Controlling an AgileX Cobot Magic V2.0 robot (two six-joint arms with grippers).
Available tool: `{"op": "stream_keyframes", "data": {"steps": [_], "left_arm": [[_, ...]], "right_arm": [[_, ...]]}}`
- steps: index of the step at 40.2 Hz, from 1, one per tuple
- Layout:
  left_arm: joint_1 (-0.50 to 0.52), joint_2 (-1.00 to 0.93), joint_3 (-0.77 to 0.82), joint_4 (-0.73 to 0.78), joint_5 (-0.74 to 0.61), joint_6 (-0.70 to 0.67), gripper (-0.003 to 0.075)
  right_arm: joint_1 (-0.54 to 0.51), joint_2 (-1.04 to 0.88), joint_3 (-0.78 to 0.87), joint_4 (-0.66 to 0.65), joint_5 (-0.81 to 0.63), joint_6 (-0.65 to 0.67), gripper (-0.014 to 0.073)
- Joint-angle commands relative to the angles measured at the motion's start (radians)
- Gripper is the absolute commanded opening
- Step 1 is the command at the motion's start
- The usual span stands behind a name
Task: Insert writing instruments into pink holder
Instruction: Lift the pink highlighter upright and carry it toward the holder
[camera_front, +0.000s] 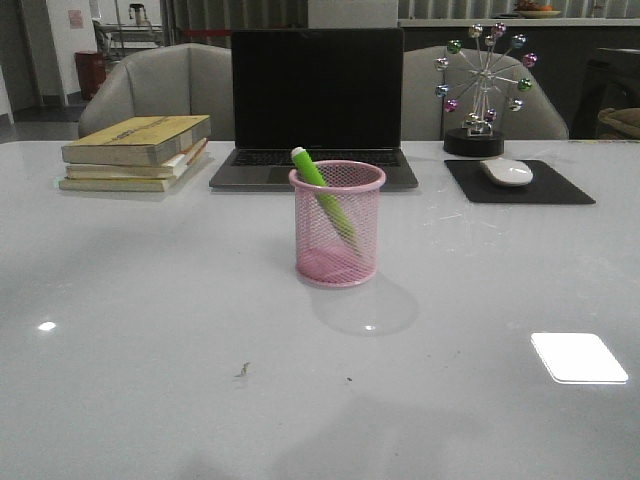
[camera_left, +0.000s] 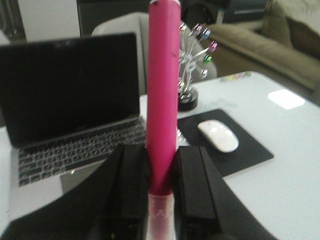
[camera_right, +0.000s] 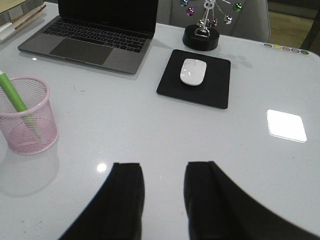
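1. A glossy pale grey counter reflects bright ceiling light; grey armchairs stand behind it.
2. The pink holder stands mid-counter with the green marker leaning inside it.
3. Behind it sit an open laptop, stacked books, a mouse on a black pad, and a ball ornament.
4. The left gripper clamps the magenta marker, held upright.
5. The right gripper hangs empty, jaws apart.
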Motion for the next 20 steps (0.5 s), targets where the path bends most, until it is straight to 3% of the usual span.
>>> {"op": "stream_keyframes", "data": {"steps": [1,8,14,20], "left_arm": [[-0.047,-0.020,-0.026,0.004,-0.200,0.003,0.0106],[-0.107,0.025,0.037,0.004,-0.379,-0.035,0.0106],[-0.133,0.049,0.141,0.081,-0.611,-0.083,0.0106],[-0.131,0.084,0.228,0.135,-0.697,-0.173,0.0106]], "right_arm": [[-0.006,-0.002,-0.028,0.011,-0.066,0.002,0.0339],[-0.006,-0.002,-0.028,0.011,-0.066,0.002,0.0339],[-0.006,-0.002,-0.028,0.011,-0.066,0.002,0.0339],[-0.006,-0.002,-0.028,0.011,-0.066,0.002,0.0339]]}}
